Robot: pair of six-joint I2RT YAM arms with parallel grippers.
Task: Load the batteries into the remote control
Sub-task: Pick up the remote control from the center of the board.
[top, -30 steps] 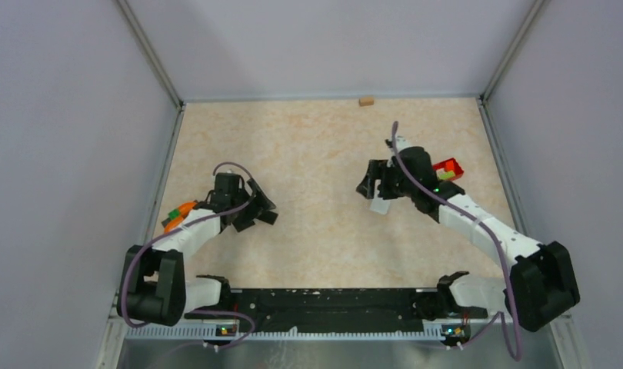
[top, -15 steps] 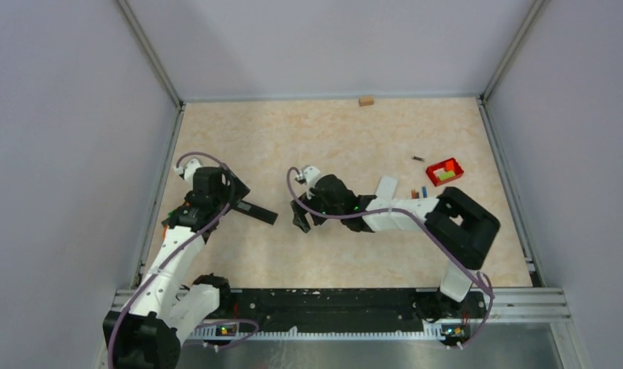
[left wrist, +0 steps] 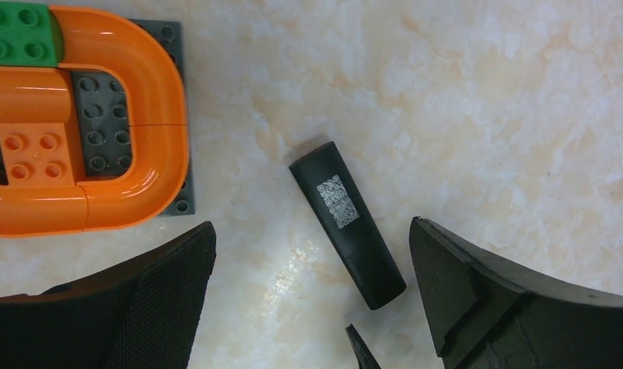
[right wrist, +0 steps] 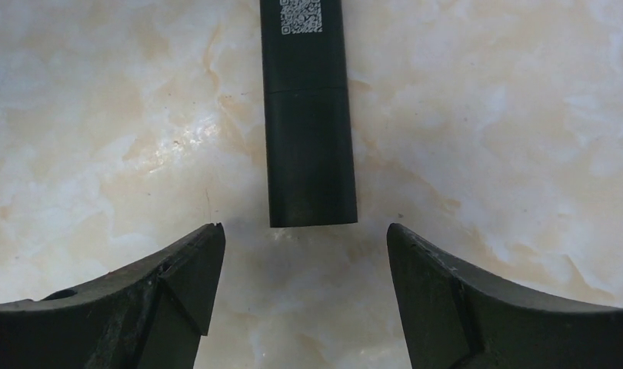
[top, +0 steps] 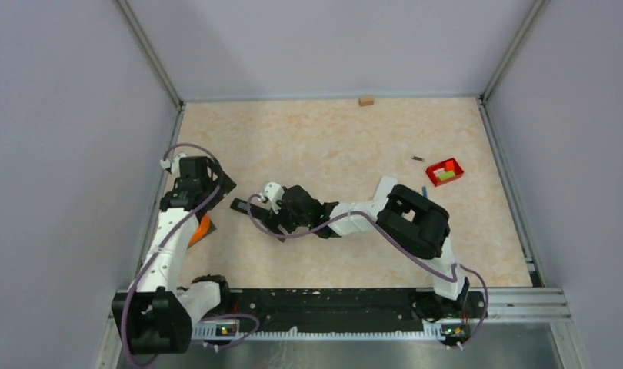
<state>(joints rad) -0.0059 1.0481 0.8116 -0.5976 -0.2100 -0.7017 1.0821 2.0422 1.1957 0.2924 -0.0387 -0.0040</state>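
Hovering with right gripper (right wrist: 304, 231) spread, just short of remote control (right wrist: 308, 115) at twelve o'clock; needing a straight, centred advance before pinching its long sides. Hanging left gripper (left wrist: 312, 231) spread above it too. Leaving batteries (top: 418, 159) far off at two o'clock, near red tray (top: 447, 171).

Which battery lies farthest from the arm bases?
The dark battery, just left of the red tray; the blue battery lies nearer, beside the right arm's elbow.
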